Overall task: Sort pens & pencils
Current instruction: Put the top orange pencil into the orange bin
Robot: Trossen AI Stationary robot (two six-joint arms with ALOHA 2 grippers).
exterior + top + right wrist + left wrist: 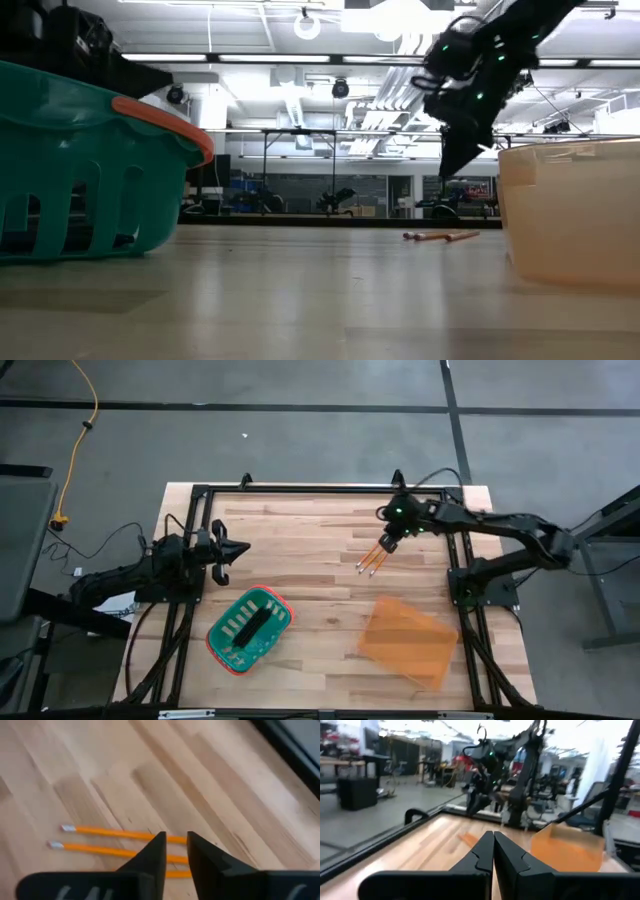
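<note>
Orange pencils lie flat, side by side, on the wooden table, right of centre; in the right wrist view two pencils show fully and a third is mostly hidden behind the fingers. My right gripper hovers just above their far ends, open by a narrow gap and touching nothing; the low view shows it clear of the pencils. The dark pens lie inside the green basket. My left gripper waits shut at the table's left edge.
A green basket with an orange rim stands near the table's near-left part. A clear orange bin sits near the near-right corner. A black frame runs around the table's edges. Bare wood lies between basket and pencils.
</note>
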